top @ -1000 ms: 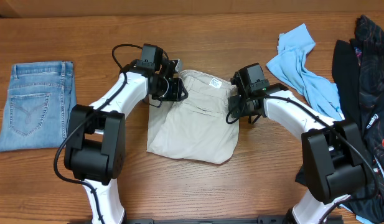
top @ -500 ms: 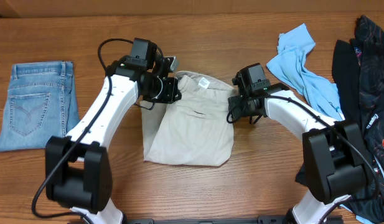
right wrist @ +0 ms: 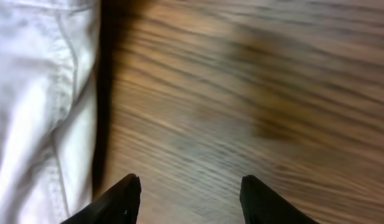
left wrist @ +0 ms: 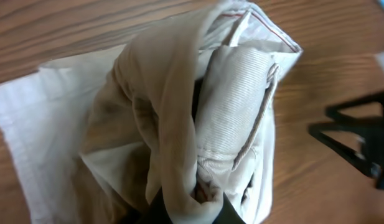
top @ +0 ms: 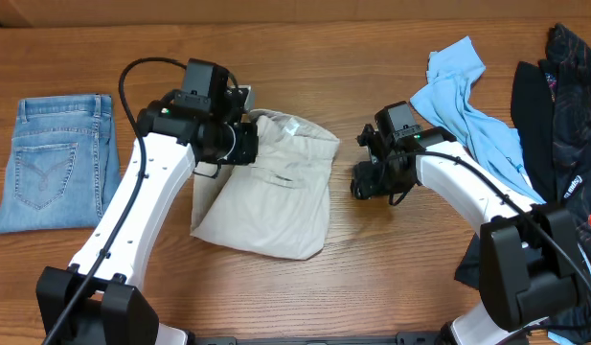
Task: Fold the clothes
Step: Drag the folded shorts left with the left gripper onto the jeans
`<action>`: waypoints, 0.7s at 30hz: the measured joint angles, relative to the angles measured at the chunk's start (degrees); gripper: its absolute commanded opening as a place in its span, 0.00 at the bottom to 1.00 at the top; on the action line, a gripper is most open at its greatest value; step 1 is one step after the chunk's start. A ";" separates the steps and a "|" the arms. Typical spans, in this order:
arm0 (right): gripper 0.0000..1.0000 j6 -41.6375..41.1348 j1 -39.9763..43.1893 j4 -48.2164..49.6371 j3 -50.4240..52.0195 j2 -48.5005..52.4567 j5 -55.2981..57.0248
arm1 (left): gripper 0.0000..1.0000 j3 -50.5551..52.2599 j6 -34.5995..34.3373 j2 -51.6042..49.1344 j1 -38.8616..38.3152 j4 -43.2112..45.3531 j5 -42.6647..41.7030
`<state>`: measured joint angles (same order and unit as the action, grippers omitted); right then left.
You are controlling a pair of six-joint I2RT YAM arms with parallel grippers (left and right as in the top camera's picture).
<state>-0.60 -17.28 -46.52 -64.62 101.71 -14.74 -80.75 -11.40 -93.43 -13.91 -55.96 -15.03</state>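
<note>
The pale beige shorts [top: 271, 196] lie in the middle of the table, bunched at the top left. My left gripper [top: 245, 144] is shut on a fold of the shorts' waistband; the left wrist view shows the cloth [left wrist: 229, 112] pinched between the fingers [left wrist: 190, 208]. My right gripper [top: 357, 180] is open and empty, just right of the shorts over bare wood; in the right wrist view the fingers [right wrist: 190, 199] are apart with the shorts' edge [right wrist: 36, 106] at the left. A light-blue shirt [top: 463, 101] and black garments [top: 558, 115] lie at the right.
Folded blue jeans [top: 56, 158] lie at the far left of the wooden table [top: 372, 278]. The black garments pile runs down the right edge beside the right arm's base.
My left gripper has pulled the shorts' top leftward, dragging the whole garment left. My right gripper has let go of the shorts and now stands open a little to the right of them.
</note>
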 measured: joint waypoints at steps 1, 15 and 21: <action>0.55 0.11 0.00 0.00 0.00 0.00 -0.72 | 0.04 0.00 -0.68 0.00 0.02 0.02 0.92; 0.55 0.63 -0.02 1.09 0.00 0.00 -5.90 | 0.04 0.42 -16.37 11.63 -0.28 -6.23 22.60; 0.55 0.63 -0.02 1.55 0.00 0.00 -6.05 | 0.04 7.54 -19.23 11.17 0.13 -3.08 28.85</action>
<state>0.03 -17.30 -44.97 -64.62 101.71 -20.80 -73.21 -30.63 -82.26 -13.78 -59.05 13.82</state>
